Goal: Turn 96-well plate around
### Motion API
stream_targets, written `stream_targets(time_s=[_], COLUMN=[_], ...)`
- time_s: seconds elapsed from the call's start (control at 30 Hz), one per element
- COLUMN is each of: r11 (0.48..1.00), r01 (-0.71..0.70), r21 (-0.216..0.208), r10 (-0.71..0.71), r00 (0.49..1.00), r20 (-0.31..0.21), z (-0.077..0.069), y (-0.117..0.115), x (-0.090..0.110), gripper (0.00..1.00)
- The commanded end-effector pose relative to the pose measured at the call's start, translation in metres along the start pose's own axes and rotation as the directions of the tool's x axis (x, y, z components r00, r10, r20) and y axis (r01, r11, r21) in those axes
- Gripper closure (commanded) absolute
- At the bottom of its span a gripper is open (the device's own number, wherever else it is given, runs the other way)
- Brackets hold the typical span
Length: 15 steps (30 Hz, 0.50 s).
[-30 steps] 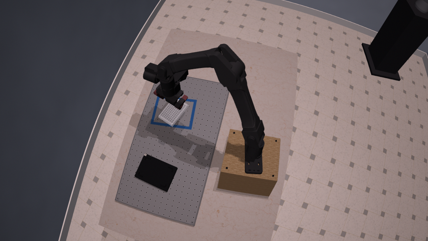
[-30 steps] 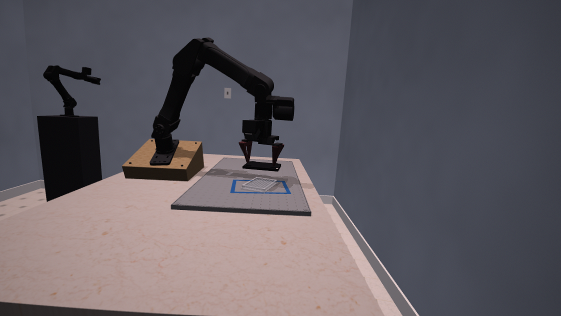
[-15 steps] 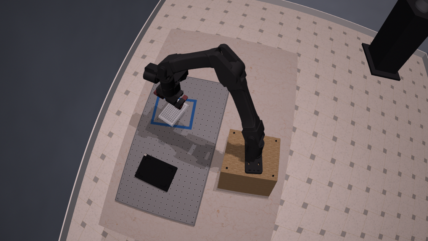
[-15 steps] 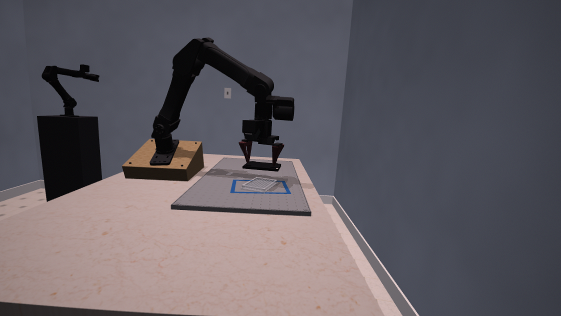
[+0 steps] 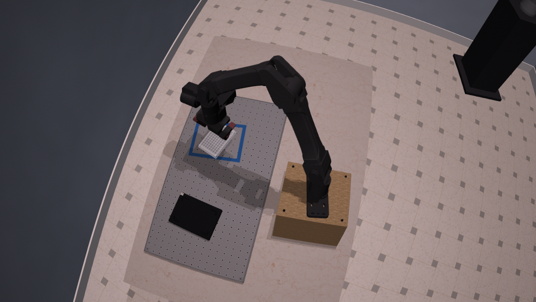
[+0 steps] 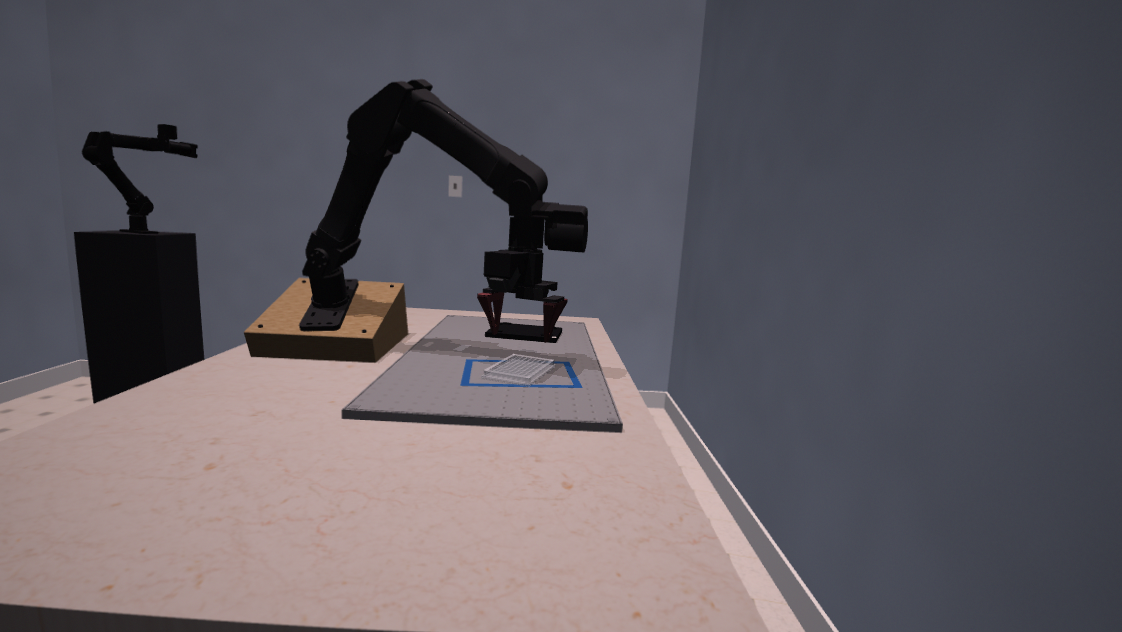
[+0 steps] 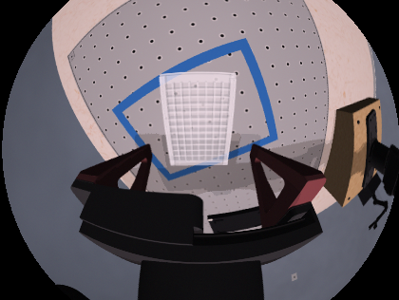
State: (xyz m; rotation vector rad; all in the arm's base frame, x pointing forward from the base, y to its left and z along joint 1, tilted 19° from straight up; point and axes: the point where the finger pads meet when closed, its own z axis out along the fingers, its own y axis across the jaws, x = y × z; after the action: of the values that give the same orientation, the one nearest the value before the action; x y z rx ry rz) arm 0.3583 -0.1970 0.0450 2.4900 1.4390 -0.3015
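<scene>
The clear 96-well plate (image 5: pixel 217 143) lies flat on the deck inside the blue taped outline B1, turned at an angle to the tape. It also shows in the side view (image 6: pixel 518 367) and in the wrist view (image 7: pixel 198 118). My gripper (image 6: pixel 521 312) hovers well above the plate's end, fingers wide open and empty; it also shows in the top view (image 5: pixel 213 125) and in the wrist view (image 7: pixel 202 161). The black plate nest N1 (image 5: pixel 195 216) stands empty on the near part of the deck, with a small white mark at one corner (image 5: pixel 182 193).
The grey perforated deck (image 5: pixel 221 187) carries both B1 and N1. My arm's wooden base block (image 5: pixel 313 204) stands beside the deck. A black pedestal (image 6: pixel 137 310) with a second small arm stands far off at the table's corner.
</scene>
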Motion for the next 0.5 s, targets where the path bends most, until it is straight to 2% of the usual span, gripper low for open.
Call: stream_targets(time_s=[0.0, 0.13, 0.23, 0.33, 0.4, 0.43, 0.47], r11=[1.000, 1.000, 1.000, 1.000, 1.000, 0.999, 1.000], r01=[0.011, 0.011, 0.011, 0.010, 0.010, 0.005, 0.009], r21=[-0.004, 0.003, -0.011, 0.003, 0.003, -0.041, -0.025], r10=[-0.011, -0.011, -0.011, -0.010, -0.010, -0.005, -0.009], r00=[1.000, 1.000, 1.000, 1.000, 1.000, 1.000, 1.000], r20=[0.006, 0.006, 0.003, 0.005, 0.005, -0.001, 0.001], z=[0.007, 0.017, 0.016, 0.027, 0.027, 0.012, 0.019], y=[0.000, -0.001, 0.000, -0.002, -0.002, 0.006, 0.002], x=[0.000, 0.000, 0.001, 0.000, 0.000, 0.000, 0.000], gripper=[0.00, 0.00, 0.00, 0.00, 0.00, 0.00, 0.00])
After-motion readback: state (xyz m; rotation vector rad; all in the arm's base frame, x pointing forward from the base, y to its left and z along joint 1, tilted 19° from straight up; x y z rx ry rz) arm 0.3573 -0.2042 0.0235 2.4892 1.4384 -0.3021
